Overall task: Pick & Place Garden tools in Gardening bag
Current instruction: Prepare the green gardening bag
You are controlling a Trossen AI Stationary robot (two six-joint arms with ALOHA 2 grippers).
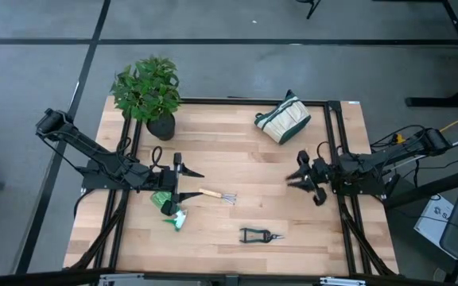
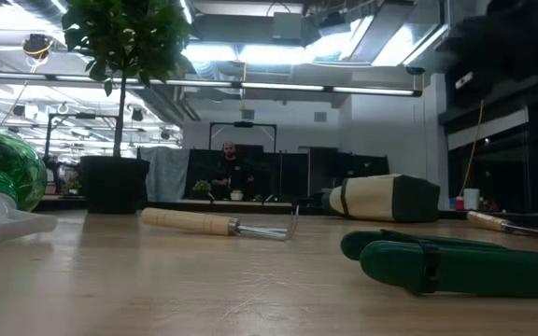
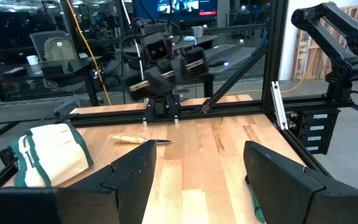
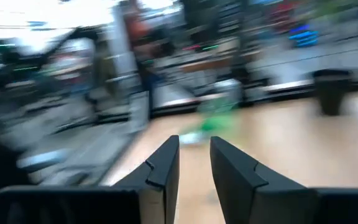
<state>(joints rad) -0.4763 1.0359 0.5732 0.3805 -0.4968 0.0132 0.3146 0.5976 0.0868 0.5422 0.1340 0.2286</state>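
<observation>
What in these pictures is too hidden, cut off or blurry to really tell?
- Gardening bag: its opening is not visible in the high view.
- Green pieces: in the high view the left gripper covers part of them; the low view cuts them off.
- Right wrist view: motion blur smears everything beyond the right gripper.
- Person: too far off in the low view.
</observation>
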